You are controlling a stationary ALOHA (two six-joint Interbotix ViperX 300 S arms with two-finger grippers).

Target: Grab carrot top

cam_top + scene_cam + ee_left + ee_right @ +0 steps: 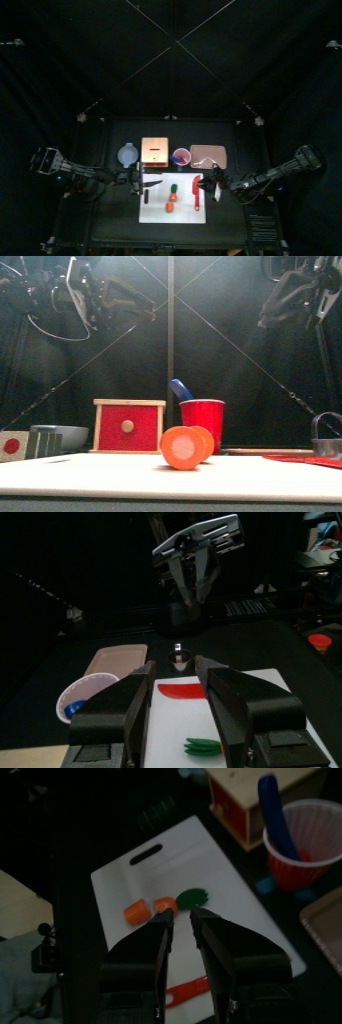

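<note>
The toy carrot (pixel 173 204) lies on the white cutting board (pixel 158 212). Its green top (pixel 175 187) points toward the table's back. In the front view only its round orange end (pixel 186 446) shows. My left gripper (pixel 178 670) is open and empty above the board's left edge; the green top (pixel 203 745) lies between its jaws lower down. My right gripper (pixel 182 913) hangs above the board with its jaws close together and nothing between them. Just beyond its tips are the orange carrot (pixel 139 913) and the green top (pixel 194 896).
A slim red utensil (pixel 198 192) lies on the board to the right of the carrot. Behind the board stand a wooden box with a red face (pixel 130 426), a red cup (pixel 202 424) holding a blue spoon (pixel 179 389), a pink tray (pixel 207 156) and a pale bowl (pixel 127 154).
</note>
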